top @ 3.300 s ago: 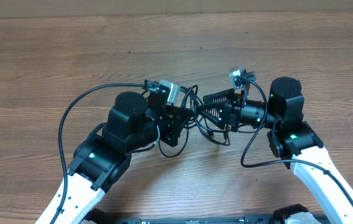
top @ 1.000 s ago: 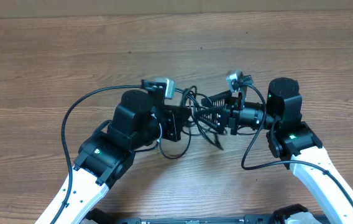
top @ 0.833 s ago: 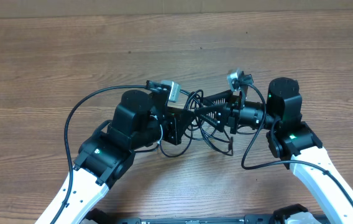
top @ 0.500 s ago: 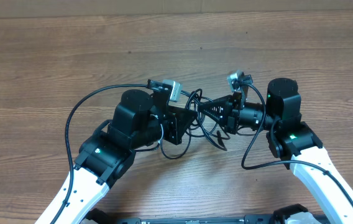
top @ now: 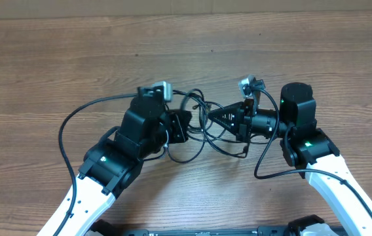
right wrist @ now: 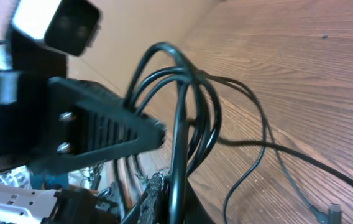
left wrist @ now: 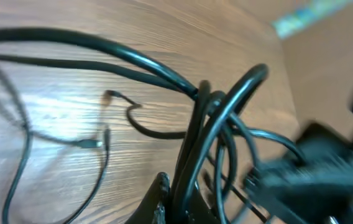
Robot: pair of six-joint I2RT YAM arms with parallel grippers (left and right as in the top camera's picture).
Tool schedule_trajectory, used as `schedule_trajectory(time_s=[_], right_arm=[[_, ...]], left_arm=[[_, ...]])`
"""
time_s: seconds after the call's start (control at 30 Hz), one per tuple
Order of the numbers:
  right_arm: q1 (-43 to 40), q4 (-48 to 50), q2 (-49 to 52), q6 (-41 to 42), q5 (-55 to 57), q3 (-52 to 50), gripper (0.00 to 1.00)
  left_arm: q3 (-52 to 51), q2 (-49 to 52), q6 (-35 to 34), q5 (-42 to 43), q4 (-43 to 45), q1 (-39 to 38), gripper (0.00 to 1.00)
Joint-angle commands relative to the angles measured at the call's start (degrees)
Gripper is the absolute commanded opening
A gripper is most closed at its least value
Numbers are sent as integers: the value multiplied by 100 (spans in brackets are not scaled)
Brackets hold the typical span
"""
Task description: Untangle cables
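Note:
The cables (top: 198, 128) are a knot of thin black cords hanging between my two grippers over the wooden table (top: 55, 59). The left gripper (top: 186, 122) is shut on the bundle from the left. In the left wrist view the cables (left wrist: 217, 118) rise in loops out of the left gripper (left wrist: 179, 190). The right gripper (top: 213, 116) is shut on the same knot from the right. In the right wrist view a cord (right wrist: 178, 130) runs straight up from the right gripper (right wrist: 167, 186). Loose plug ends (top: 245, 152) hang above the table.
A thick black arm wire (top: 68, 121) arcs out to the left of the left arm, and another (top: 262, 164) loops under the right wrist. The table's far edge (top: 186, 14) runs along the top. Small plugs (left wrist: 99, 143) hang above the wood.
The right gripper has shut on the cables. The left gripper has drawn back to the left and turned, pulling the bundle with it. The loose ends have shifted in the air.

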Motion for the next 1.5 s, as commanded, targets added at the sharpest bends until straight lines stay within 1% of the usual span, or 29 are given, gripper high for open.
schedule_trajectory(time_s=[0.0,0.1,0.2,0.3,0.33,0.37,0.4,0.43,0.5,0.57,0.67,0.8,0.9,0.93,1.0,1.03,1.07,1.1,1.17,1.47], right_arm=[[13,-2,-68,-55,-192,87,4],[13,-2,-70,-55,-190,87,4],[11,-2,-68,-52,-186,87,4],[11,-2,-68,-52,-149,87,4],[11,-4,-68,-52,-118,87,7],[11,-4,-68,-52,-57,87,17],[11,0,-68,-52,31,87,42],[11,4,-68,-55,144,87,63],[11,24,-68,-52,251,87,73],[11,39,-68,-55,354,87,78],[11,39,-68,-57,463,87,79],[15,37,-68,-280,459,87,77],[17,35,-68,-315,459,87,69],[17,35,-68,-315,459,87,63],[17,35,-68,-313,457,87,56],[17,33,-68,-313,457,87,56],[17,26,-68,-310,457,87,56],[17,9,-68,-310,457,87,58],[17,-37,-68,-308,457,87,67],[17,-94,-57,-310,546,87,72]], left_arm=[[107,-7,-1016,-990,-81,24,4],[107,-7,-1198,-1016,-131,24,4],[107,-7,-1193,-931,-129,24,4],[107,-7,-778,-636,-81,24,4],[107,-7,-643,-533,-66,24,5],[107,-7,-496,-387,-52,24,4],[107,-7,-343,-162,-33,24,4],[107,-7,-173,149,11,24,5],[107,-7,26,461,85,22,5],[107,-7,199,754,166,22,4],[107,-7,282,1014,236,11,4],[107,-7,278,1067,245,11,5],[107,-7,280,1139,271,13,4],[107,-7,280,1167,293,13,4],[107,-7,275,1163,308,13,4],[107,-7,275,1143,308,13,4],[107,-7,273,1106,308,13,4],[107,-7,249,1023,306,13,5],[107,-7,251,992,310,13,4],[107,-7,254,997,306,13,5]])
